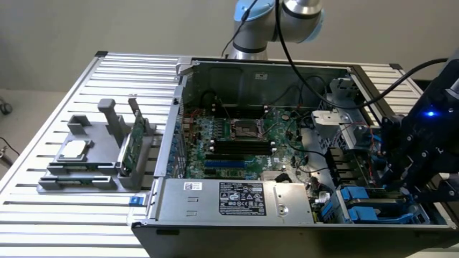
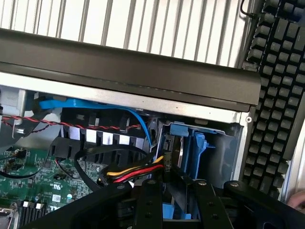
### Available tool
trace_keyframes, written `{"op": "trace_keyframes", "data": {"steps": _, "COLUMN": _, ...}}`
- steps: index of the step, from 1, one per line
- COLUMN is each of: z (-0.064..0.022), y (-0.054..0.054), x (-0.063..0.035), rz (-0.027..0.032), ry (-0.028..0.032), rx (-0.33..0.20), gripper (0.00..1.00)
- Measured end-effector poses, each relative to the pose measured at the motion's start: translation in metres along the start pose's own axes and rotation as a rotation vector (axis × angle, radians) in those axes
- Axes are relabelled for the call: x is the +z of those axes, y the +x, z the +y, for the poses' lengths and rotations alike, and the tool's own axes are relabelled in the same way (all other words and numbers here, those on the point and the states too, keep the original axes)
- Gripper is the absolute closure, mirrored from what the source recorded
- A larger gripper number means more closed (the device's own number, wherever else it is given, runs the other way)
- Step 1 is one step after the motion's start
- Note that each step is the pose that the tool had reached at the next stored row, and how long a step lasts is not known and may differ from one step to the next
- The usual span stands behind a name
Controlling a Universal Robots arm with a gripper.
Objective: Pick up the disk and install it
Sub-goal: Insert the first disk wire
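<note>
On the exterior view's left, a grey holder stands on the slatted metal table. It carries a small square silver chip and an upright green circuit card. To the right of it lies the open computer case, with the green motherboard inside. The silver power supply at the near edge has a black label and a white label, but the writing on them is too small to read. In the near right corner of the case sits a blue plastic drive bay.

The black gripper hangs over this corner, with a small blue light on the arm above it. I cannot tell what its fingers hold.

The wrist view shows more of this corner: the disk, in its blue carrier, stands upright in the bay, just beyond the fingers. Beside it run red, yellow and black wires and a blue cable. A black keyboard lies outside the case.
</note>
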State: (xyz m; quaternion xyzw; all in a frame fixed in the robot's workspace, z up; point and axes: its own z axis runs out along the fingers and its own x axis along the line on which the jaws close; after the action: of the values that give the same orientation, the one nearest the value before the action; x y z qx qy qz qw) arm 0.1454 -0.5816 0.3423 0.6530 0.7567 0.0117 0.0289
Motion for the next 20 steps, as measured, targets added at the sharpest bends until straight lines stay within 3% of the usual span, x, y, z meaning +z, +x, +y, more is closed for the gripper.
{"op": "trace_keyframes", "data": {"steps": 5, "z": 0.0004, "y": 0.002, "x": -0.0002, "rz": -0.0034, "ry": 0.0007, "rx": 0.003, "gripper": 0.78}}
{"op": "trace_keyframes", "data": {"steps": 6, "z": 0.0004, "y": 0.002, "x": -0.0005, "rz": -0.0035, "ry": 0.0007, "rx": 0.003, "gripper": 0.71}}
{"op": "trace_keyframes", "data": {"steps": 7, "z": 0.0005, "y": 0.003, "x": -0.001, "rz": -0.0035, "ry": 0.0007, "rx": 0.003, "gripper": 0.71}}
{"op": "trace_keyframes", "data": {"steps": 14, "z": 0.0005, "y": -0.002, "x": -0.0112, "rz": -0.0035, "ry": 0.0008, "rx": 0.005, "gripper": 0.71}}
{"op": "trace_keyframes", "data": {"steps": 20, "z": 0.0086, "y": -0.006, "x": -0.01, "rz": 0.0106, "ry": -0.0011, "rx": 0.006, "gripper": 0.71}}
